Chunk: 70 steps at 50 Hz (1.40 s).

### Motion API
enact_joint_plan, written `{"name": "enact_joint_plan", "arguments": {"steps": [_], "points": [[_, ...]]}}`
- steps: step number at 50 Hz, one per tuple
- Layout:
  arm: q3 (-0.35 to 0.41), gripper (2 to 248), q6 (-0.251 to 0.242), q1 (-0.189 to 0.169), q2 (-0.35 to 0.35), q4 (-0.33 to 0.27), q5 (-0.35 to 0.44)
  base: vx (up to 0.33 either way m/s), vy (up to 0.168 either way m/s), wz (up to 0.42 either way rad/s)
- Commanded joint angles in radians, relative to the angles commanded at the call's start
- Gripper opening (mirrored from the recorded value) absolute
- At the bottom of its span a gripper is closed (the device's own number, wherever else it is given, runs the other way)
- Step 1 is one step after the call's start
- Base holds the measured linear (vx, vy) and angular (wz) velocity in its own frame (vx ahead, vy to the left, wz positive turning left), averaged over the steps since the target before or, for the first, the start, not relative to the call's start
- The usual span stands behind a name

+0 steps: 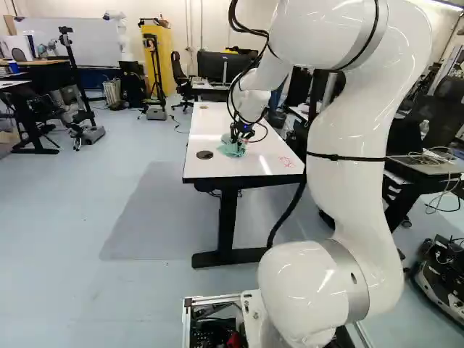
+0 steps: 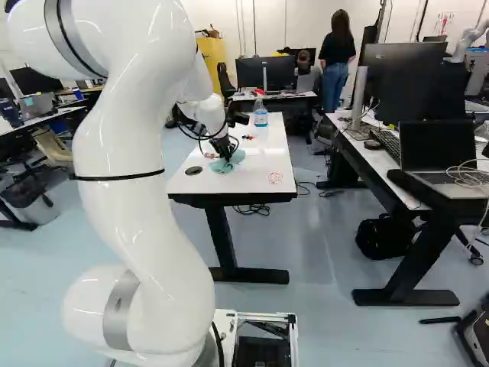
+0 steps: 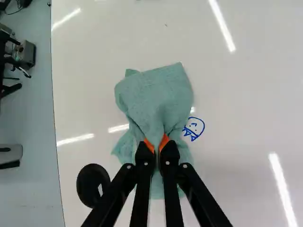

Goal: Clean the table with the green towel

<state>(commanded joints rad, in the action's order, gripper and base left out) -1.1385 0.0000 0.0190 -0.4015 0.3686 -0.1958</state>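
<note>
Lying crumpled on the near part of a glossy white rectangular desk, the green cloth towel is pinched by the black two-fingered tool, its orange pads nearly together. Just right sits a blue doodle; near left, a round black grommet.

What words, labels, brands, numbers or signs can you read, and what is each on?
None can be read.
Blue line drawing on the white tabletop, beside the green cloth towel: a small face-like doodle, no legible words.
Red scribble near the tabletop's near edge: too small to read.
Red marks on the white background surface: too small.
</note>
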Motion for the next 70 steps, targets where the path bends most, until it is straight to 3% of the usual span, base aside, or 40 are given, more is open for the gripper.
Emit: {"name": "enact_joint_plan", "arguments": {"steps": [56,70], "points": [[-0.048,30,0.000,-0.147,-0.037,0.000,0.000,0.000,0.000,0.000],[0.005,30,0.000,-0.151,0.004,0.000,0.000,0.000,0.000,0.000]]}}
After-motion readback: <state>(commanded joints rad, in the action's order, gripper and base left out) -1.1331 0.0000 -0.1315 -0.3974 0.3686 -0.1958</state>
